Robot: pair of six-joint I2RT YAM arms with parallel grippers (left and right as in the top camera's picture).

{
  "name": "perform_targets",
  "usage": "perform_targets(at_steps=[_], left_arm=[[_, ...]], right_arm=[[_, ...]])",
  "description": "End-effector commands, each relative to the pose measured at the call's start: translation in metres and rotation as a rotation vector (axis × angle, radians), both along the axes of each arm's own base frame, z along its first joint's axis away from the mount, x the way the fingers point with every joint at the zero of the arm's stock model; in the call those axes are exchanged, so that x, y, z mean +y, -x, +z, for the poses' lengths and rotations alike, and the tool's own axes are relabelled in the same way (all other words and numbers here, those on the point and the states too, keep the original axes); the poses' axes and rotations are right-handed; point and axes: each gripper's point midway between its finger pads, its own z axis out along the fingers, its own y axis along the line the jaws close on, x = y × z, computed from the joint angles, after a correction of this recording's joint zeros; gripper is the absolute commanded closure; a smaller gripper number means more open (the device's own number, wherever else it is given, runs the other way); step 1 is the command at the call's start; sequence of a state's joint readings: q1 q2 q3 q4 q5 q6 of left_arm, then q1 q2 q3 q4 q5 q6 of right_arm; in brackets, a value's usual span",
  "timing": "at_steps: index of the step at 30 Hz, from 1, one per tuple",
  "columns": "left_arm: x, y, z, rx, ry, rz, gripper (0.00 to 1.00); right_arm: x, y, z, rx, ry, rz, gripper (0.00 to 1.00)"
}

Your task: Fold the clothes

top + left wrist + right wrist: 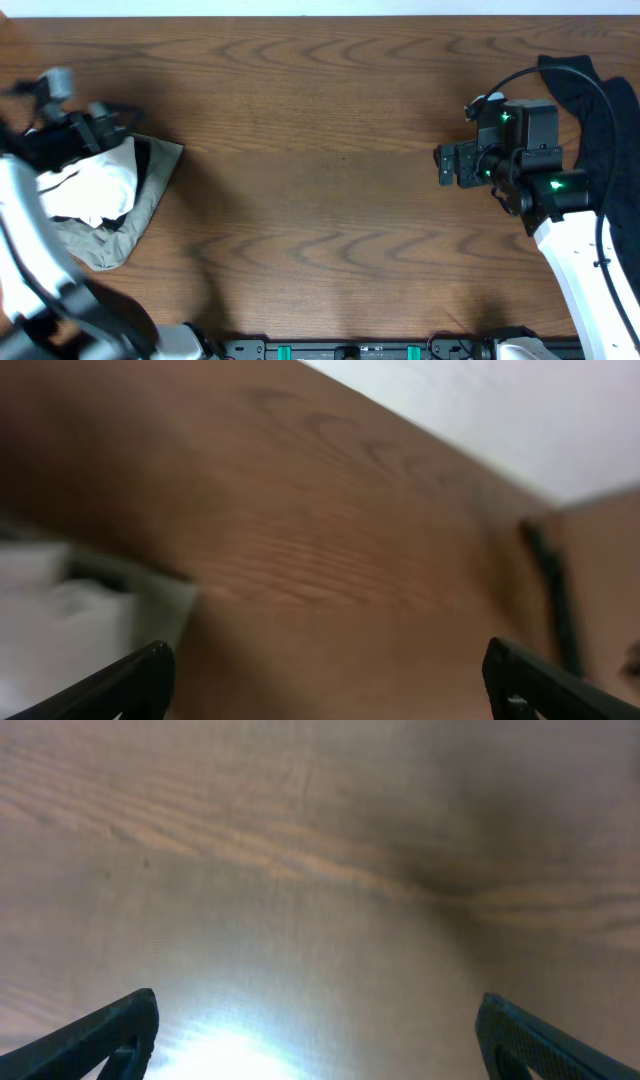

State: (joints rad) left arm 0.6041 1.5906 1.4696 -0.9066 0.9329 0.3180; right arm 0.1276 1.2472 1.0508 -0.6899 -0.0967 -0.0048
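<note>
The clothes lie in two places. A folded white and grey-beige bundle (100,200) rests at the table's left edge, and its white cloth (50,610) shows blurred in the left wrist view. A black garment (590,110) lies at the far right, partly under the right arm. My left gripper (120,118) hovers, blurred, over the bundle's top edge; in its wrist view the left gripper (325,680) is open over bare wood. My right gripper (445,165) points left, just beside the black garment; in its own view the right gripper (320,1035) is open, nothing between its fingers.
The wooden table (320,120) stretches between the two arms. A black cable (560,65) loops over the right arm. A dark strip (555,600) lies far right in the left wrist view. A bright glare (220,1055) sits on the wood under the right gripper.
</note>
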Motion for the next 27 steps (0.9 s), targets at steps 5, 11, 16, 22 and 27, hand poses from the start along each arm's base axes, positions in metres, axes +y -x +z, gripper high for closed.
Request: perform_targets(at_steps=[5, 11, 16, 22, 27], left_arm=[[-0.101, 0.006, 0.033, -0.059, -0.333, -0.189, 0.02], [-0.168, 0.019, 0.030, -0.065, -0.326, -0.377, 0.02], [-0.175, 0.022, 0.030, -0.039, -0.314, -0.358, 0.02], [-0.163, 0.055, 0.029, 0.048, -0.389, -0.308, 0.02], [-0.165, 0.099, 0.047, -0.032, -0.432, -0.287, 0.02]], right_arm=[[-0.004, -0.018, 0.018, -0.099, -0.012, -0.022, 0.01], [-0.003, -0.027, 0.027, -0.153, -0.019, -0.022, 0.01], [-0.005, -0.016, 0.023, -0.112, -0.027, -0.037, 0.01], [-0.010, 0.019, 0.041, -0.102, -0.050, -0.072, 0.01], [-0.029, 0.060, 0.074, -0.196, -0.071, -0.200, 0.01]])
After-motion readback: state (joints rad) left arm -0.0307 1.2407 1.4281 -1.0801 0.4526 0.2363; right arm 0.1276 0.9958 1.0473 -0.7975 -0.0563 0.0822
